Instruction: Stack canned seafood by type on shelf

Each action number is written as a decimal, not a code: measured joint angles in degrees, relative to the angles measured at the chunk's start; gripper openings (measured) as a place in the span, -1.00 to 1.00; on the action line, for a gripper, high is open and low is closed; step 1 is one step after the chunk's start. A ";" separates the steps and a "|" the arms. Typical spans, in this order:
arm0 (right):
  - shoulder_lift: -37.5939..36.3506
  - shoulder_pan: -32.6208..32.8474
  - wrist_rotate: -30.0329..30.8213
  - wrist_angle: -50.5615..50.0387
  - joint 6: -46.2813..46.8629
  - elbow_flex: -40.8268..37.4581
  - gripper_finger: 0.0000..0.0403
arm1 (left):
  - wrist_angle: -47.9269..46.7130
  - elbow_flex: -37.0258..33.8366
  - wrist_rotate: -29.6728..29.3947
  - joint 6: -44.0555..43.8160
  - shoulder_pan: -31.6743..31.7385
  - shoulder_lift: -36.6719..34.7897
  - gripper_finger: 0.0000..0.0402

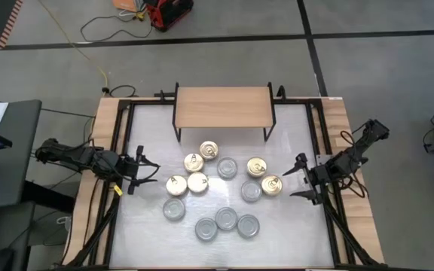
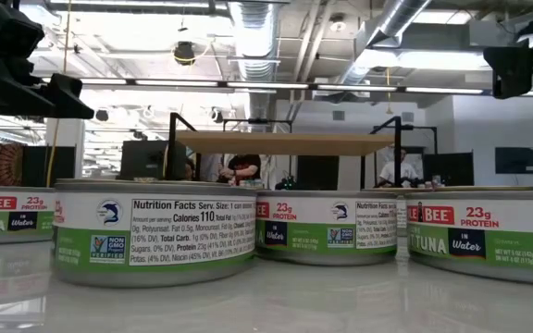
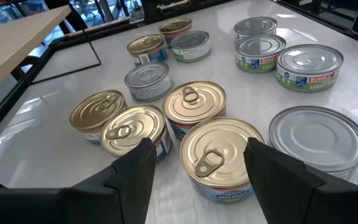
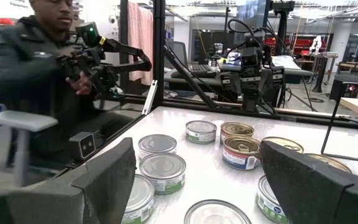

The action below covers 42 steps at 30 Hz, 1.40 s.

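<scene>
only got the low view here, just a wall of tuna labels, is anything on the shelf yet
Observer: No. In the high view the shelf is bare; every tin sits on the white table in front of it.
Operator: how many tins and what lids
Observer: Twelve: six gold pull-tab tins, such as the one nearest the shelf, and six silver-lidded ones, such as the nearest-edge one.
Operator: where are the hands
Observer: The left hand is open beside the gold tin at the cluster's left; the right hand is open just right of another gold tin. Neither holds anything.
</scene>
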 joint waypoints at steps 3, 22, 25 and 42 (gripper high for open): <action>0.00 -0.01 -0.01 0.00 0.00 -0.01 0.80 | 0.01 0.00 0.02 0.00 0.00 0.00 0.16; -0.01 0.00 -0.01 0.00 0.00 -0.02 0.80 | 25.92 -0.15 -1.33 -0.19 0.02 -0.02 0.16; 0.00 -0.11 0.10 0.19 -5.99 -0.02 0.80 | 28.23 -0.14 -1.34 -5.30 0.01 0.00 0.16; -0.07 -0.11 0.24 3.44 -10.93 1.07 0.80 | 27.75 -0.09 -1.05 -27.88 0.01 0.00 0.16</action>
